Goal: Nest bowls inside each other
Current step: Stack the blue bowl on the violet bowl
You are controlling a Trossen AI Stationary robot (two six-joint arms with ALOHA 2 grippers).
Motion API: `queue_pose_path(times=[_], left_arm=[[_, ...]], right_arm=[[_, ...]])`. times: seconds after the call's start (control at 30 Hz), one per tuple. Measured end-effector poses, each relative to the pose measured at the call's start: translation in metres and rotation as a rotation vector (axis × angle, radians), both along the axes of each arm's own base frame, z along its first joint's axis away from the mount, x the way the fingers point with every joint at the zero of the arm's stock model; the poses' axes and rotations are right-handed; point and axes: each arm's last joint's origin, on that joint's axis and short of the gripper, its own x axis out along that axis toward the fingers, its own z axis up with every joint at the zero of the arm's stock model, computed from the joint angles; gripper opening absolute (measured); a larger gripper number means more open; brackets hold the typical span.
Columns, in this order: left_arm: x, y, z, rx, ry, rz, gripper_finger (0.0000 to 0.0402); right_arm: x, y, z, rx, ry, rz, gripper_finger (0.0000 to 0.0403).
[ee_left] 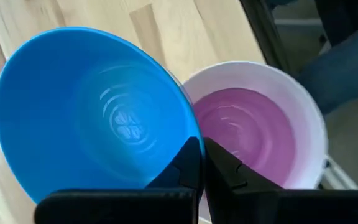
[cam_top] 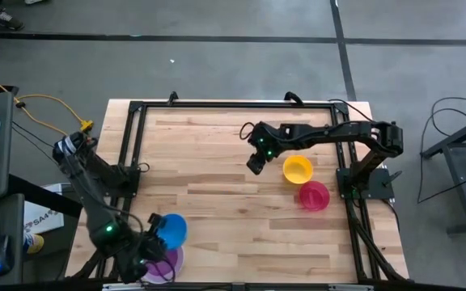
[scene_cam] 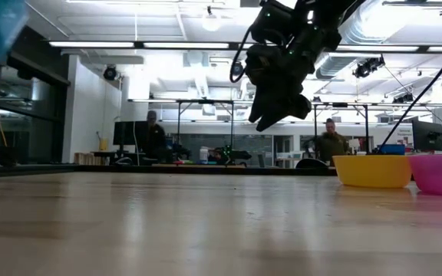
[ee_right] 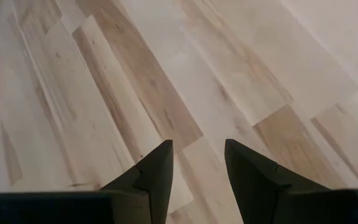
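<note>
High view: 2 arms over a wooden table (cam_top: 217,194). At lower left of the frame the left gripper (cam_top: 154,242) has its jaws pinched tight on the rim of the blue bowl (cam_top: 171,229). The left wrist view shows this bowl (ee_left: 92,124) tilted, its mouth turned toward the camera, the thin rim nipped between the 2 dark fingers (ee_left: 188,165). Just beside it, at the table's lower-left edge, the white bowl (cam_top: 174,260) stands mouth up with the purple bowl (cam_top: 160,267) seated inside — round things, so no long axis.

Right of centre, the right gripper (cam_top: 255,164) hangs above bare wood, jaws part open and holding nothing. The yellow bowl (cam_top: 297,169) sits just right of it; the red-pink bowl (cam_top: 314,196) lies below and right of the yellow one, close beside it — both upright, mouths up, as the low view confirms.
</note>
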Motion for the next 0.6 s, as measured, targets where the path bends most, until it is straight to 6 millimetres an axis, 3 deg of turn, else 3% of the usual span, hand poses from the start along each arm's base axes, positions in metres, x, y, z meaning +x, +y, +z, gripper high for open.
queue_pose_path(times=[0.3, 0.6], left_arm=[[-0.020, -0.023, -0.010, -0.064, 0.026, 0.115, 0.0000], [-0.014, -0.049, -0.036, -0.120, 0.125, 0.102, 0.0000]], right_arm=[[0.001, 0.002, 0.001, 0.006, -0.006, -0.017, 0.0138], [0.001, 0.001, 0.001, -0.010, -0.003, -0.042, 0.0138]])
